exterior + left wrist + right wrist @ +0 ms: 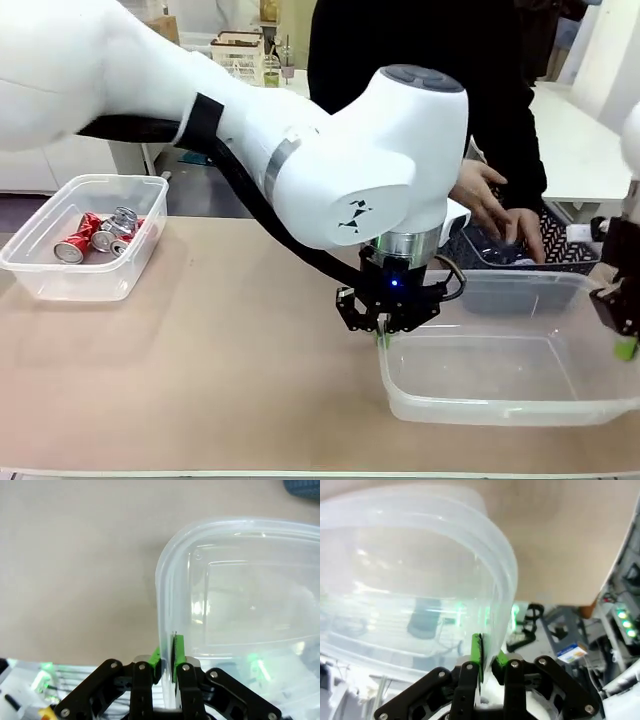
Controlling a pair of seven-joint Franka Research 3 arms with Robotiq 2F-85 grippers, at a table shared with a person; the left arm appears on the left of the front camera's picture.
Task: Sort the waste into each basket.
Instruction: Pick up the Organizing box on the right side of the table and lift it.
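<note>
while cans sit in the far tub, left gripper and right gripper clamp jaws onto the near tub.

Cans lie in left tub, well apart from right tub.

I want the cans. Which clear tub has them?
The clear tub on the robot's left holds red cans. The other tub, gripped by the left end effector and right end effector, looks empty.
</note>
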